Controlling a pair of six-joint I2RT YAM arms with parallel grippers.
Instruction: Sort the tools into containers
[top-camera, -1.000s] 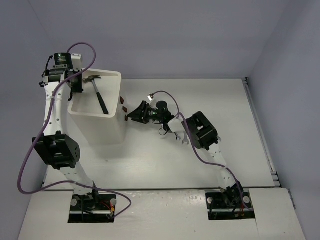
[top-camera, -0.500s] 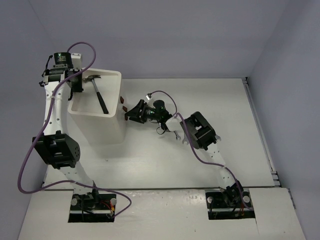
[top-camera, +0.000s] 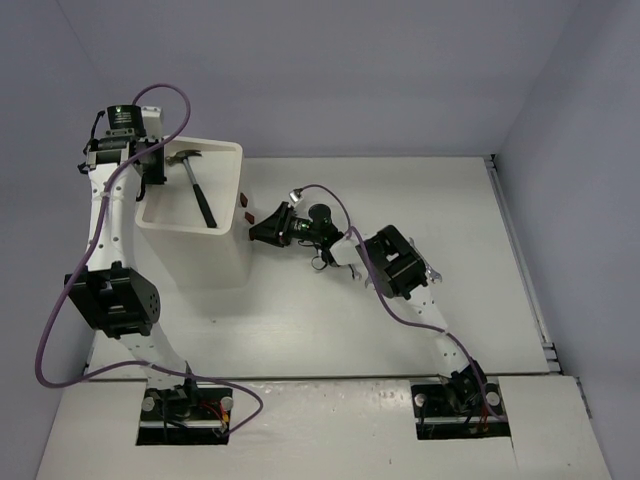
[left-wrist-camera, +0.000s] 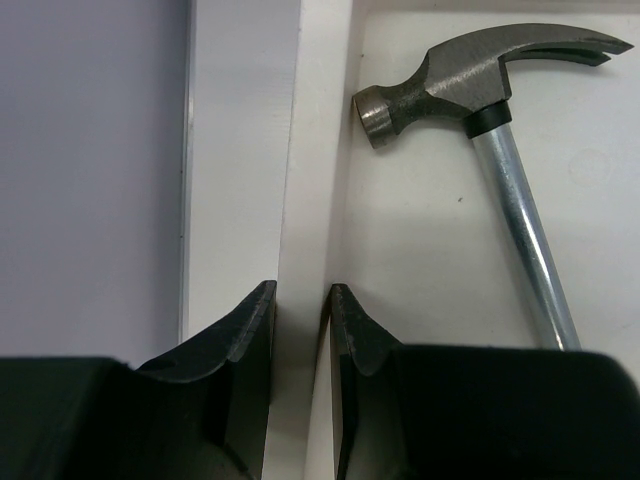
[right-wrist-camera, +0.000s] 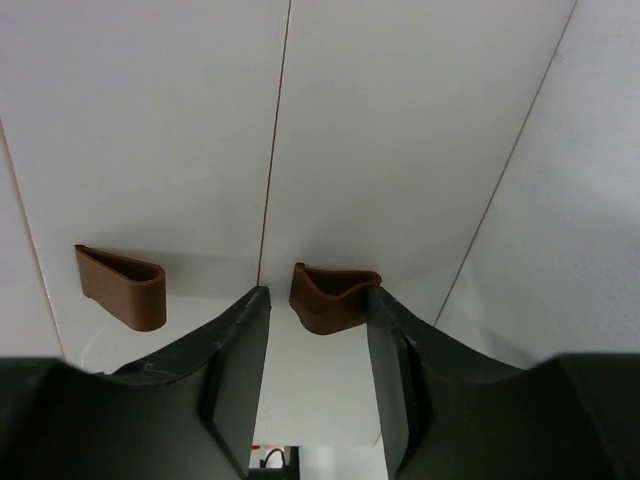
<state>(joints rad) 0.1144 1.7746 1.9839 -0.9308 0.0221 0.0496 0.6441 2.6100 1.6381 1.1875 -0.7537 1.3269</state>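
The white cabinet (top-camera: 214, 262) stands at the back left. A black-handled hammer (top-camera: 197, 190) lies in its top tray and also shows in the left wrist view (left-wrist-camera: 470, 85). My left gripper (top-camera: 151, 181) (left-wrist-camera: 302, 295) is shut on the tray's left rim (left-wrist-camera: 318, 150), one finger on each side of it. My right gripper (top-camera: 256, 231) (right-wrist-camera: 316, 292) is open against the cabinet front. A dark-red drawer handle (right-wrist-camera: 335, 298) sits between its fingertips, close to the right finger. A small silver wrench (top-camera: 431, 272) pokes out from under the right arm.
A second dark-red handle (right-wrist-camera: 125, 287) sits left of the right gripper on the neighbouring drawer front. Another handle (top-camera: 245, 204) shows higher on the cabinet. The table's right edge rail (top-camera: 520, 270) runs along the wall.
My right gripper has moved slightly left at the cabinet front, and its fingers now flank the drawer handle. The right elbow shifted left. The left arm and hammer have not moved.
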